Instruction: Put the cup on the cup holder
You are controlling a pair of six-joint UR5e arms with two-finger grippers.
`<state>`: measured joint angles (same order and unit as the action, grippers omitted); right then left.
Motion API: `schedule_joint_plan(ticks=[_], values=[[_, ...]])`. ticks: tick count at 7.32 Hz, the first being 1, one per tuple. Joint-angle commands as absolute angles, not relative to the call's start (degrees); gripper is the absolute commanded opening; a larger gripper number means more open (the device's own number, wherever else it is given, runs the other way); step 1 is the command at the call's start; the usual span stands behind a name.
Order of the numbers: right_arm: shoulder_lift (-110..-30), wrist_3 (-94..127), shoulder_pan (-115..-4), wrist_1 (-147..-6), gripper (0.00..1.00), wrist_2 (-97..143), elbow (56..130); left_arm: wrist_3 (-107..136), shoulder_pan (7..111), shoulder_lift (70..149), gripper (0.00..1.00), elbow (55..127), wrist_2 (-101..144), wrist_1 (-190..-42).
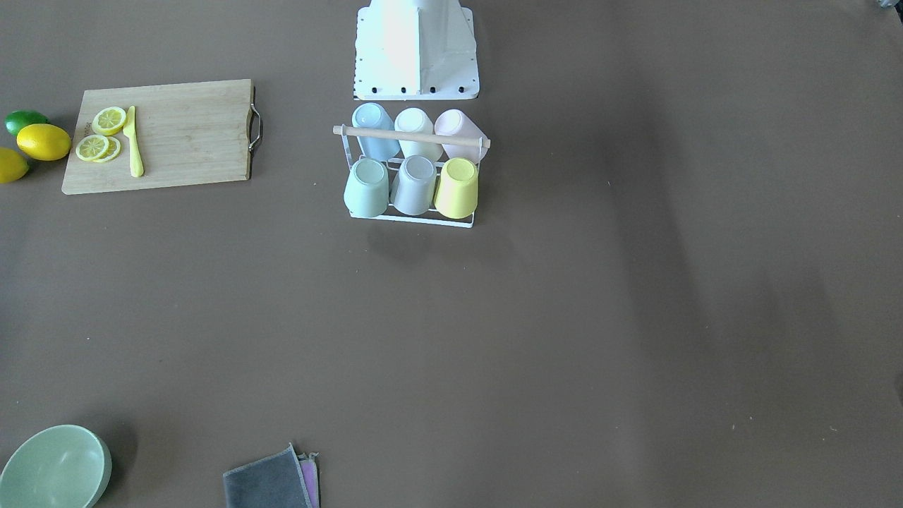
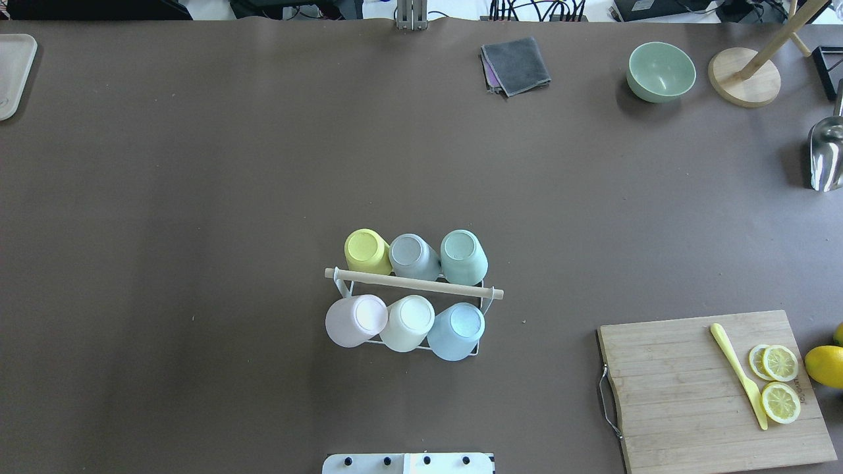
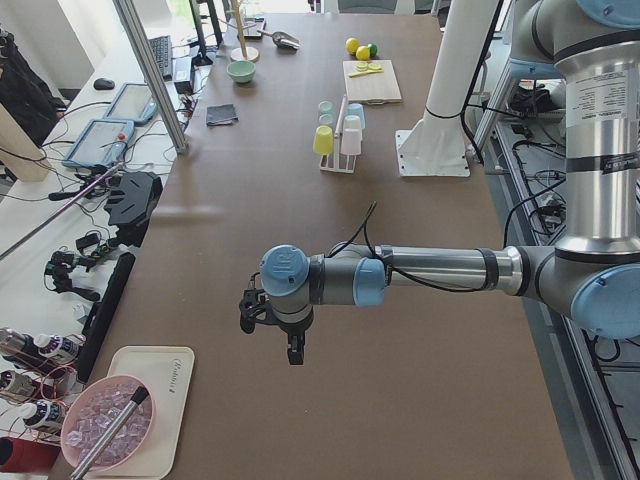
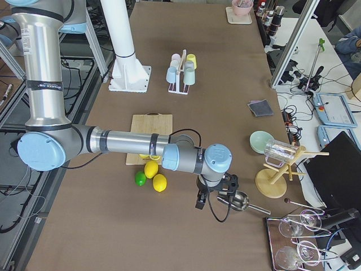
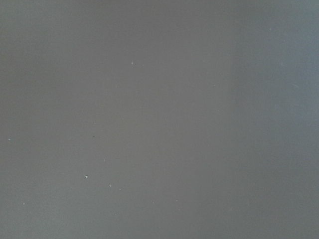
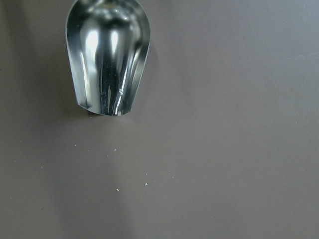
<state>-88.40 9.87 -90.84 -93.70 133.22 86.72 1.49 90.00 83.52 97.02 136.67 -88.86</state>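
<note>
**Cup holder: appearance, orientation and location**

**Appearance.** The cup holder (image 2: 413, 284) is a small white wire rack with a light wooden rod across its top. All six positions are occupied. Each cup sits upside down with its base facing up.
- Row farther from the robot: yellow cup (image 2: 367, 251), grey cup (image 2: 413, 257), green cup (image 2: 463, 257).
- Row nearer the robot: pink cup (image 2: 355, 320), white cup (image 2: 407, 322), blue cup (image 2: 456, 330).

**Orientation.** The long axis follows the wooden rod. It runs across the tabletop (image 2: 197, 197) from the robot's left to its right. In the overhead view the rod is slightly skewed, its right end a little nearer the robot than its left end. One row of cups lies on each side of the rod.

**Location.** The cup holder stands upright on the tabletop, about midway along its length. It is near the white robot base (image 2: 408, 463) but does not touch it. The wooden cutting board (image 2: 711, 388) lies well apart, to the robot's right.

**Hands.**
- The left hand (image 3: 293, 355) hangs pointing down over bare tabletop, well apart from the cup holder. Its wrist view shows only the brown surface. The fingers are wide apart.
- The right hand (image 4: 202, 200) hangs pointing down near the metal scoop (image 6: 107, 57), well apart from the cup holder. Its fingers are wide apart too.
</note>
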Motion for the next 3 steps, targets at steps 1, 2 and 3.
schedule_joint_plan(ticks=[1, 2, 3], values=[[-88.24, 9.93, -90.44, -93.69, 1.0, 133.24, 86.75, 1.49, 90.0, 83.58, 0.98, 96.94, 136.67, -88.86], [-88.24, 9.93, -90.27, -93.69, 1.0, 133.16, 86.75, 1.49, 90.0, 83.58, 0.98, 96.86, 136.67, -88.86], [-88.24, 9.93, -89.92, -93.69, 1.0, 133.15, 86.75, 1.49, 90.0, 83.5, 0.98, 96.86, 136.67, -88.86]])
